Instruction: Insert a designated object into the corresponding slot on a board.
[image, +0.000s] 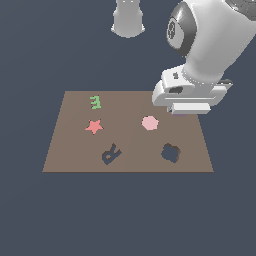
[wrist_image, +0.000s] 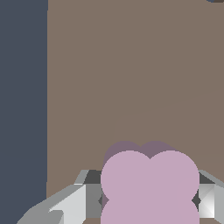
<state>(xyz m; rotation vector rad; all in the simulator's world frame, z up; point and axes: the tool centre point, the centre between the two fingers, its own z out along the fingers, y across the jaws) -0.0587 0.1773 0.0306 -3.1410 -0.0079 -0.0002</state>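
The pale purple lobed block (wrist_image: 150, 183) sits between my fingers (wrist_image: 87, 194) in the wrist view, with one finger against each side. In the exterior view my gripper (image: 186, 111) is low over the far right part of the brown board (image: 75, 150), and the hand hides almost all of the block. The dark flower-shaped slot (image: 171, 152) lies on the board's near right part, nearer the camera than the gripper and a little to the exterior view's left of it. The slot is empty.
On the board are a pink rounded hexagon (image: 150, 123) just beside the gripper, a red star (image: 94, 126), a green E-like shape (image: 95, 102) and a dark R-shaped cutout (image: 111, 154). The robot's base (image: 128, 20) stands behind the board.
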